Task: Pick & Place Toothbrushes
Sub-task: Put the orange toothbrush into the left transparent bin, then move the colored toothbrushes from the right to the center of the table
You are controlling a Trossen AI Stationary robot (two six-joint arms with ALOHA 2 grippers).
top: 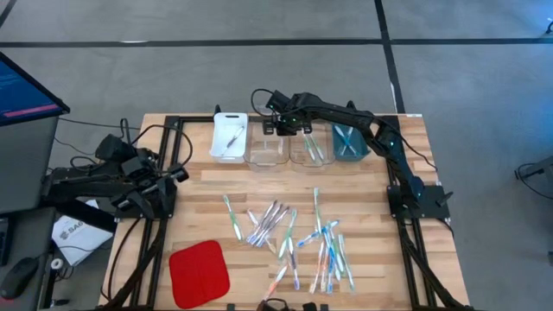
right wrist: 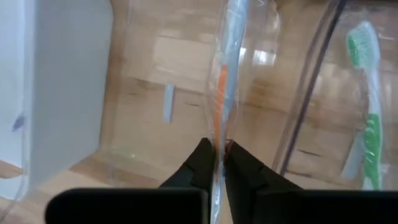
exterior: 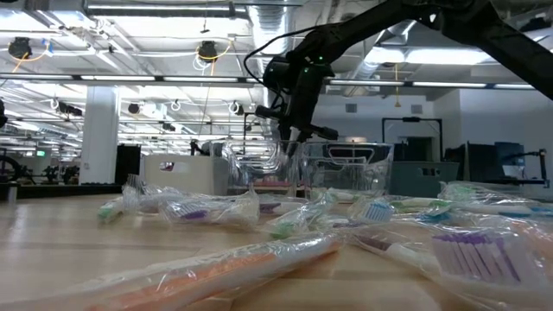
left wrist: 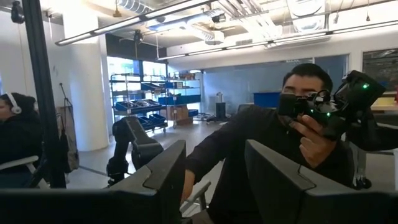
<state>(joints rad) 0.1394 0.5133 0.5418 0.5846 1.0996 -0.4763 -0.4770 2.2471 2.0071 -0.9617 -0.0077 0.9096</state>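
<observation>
The right gripper (right wrist: 220, 163) pinches a wrapped orange-handled toothbrush (right wrist: 225, 74) over the clear plastic tray (top: 266, 149) at the table's far edge. The left gripper (left wrist: 214, 177), fingers parted and empty, waits at the table's left side.

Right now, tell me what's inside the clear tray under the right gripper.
The clear tray looks empty: only wooden table shows through its floor. The right gripper holds an orange-accented wrapped toothbrush above it. Part of its far edge is hidden by the gripper.
</observation>
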